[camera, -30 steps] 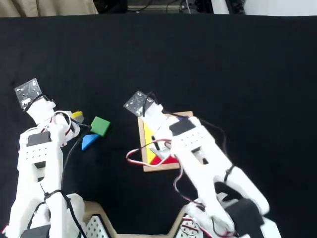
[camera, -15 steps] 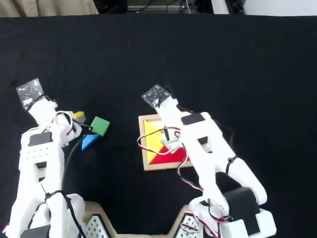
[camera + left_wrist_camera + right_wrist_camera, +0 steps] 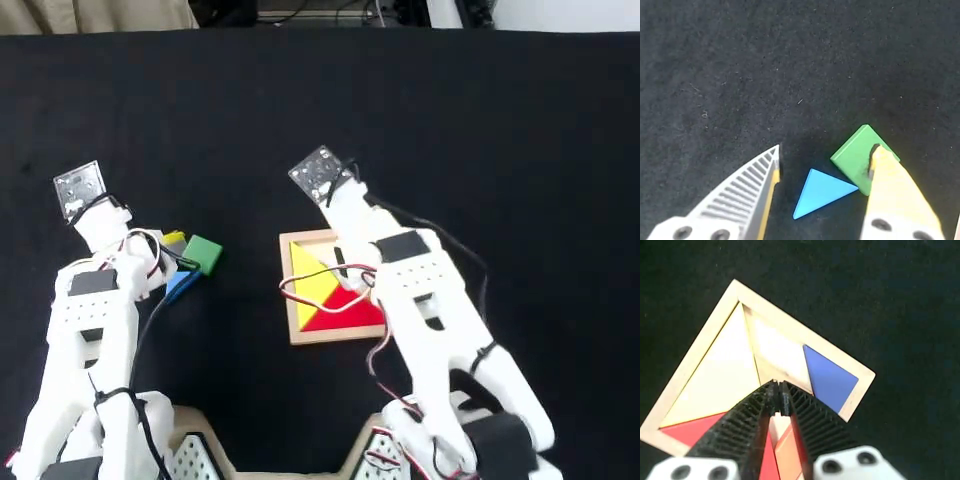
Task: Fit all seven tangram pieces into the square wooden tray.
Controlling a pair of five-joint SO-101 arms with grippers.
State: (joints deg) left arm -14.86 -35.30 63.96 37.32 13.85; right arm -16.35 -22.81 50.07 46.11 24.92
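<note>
Now the left pincer (image 3: pixel 826 150) gapes astride the small blue triangle piece (image 3: pixel 822 192) on the black surface (image 3: pixel 790 60); best to descend squarely, clearing the adjacent green square block (image 3: pixel 855 155). The right pincer (image 3: pixel 777 385), closed and empty, hangs over the square wooden tray (image 3: pixel 803 334).

Left claw (image 3: pixel 826 150) spread wide, right claw (image 3: pixel 777 386) closed

The square (image 3: pixel 856 156) is green, the small triangle (image 3: pixel 822 193) blue, the tray (image 3: pixel 800 332) pale wood.
</note>
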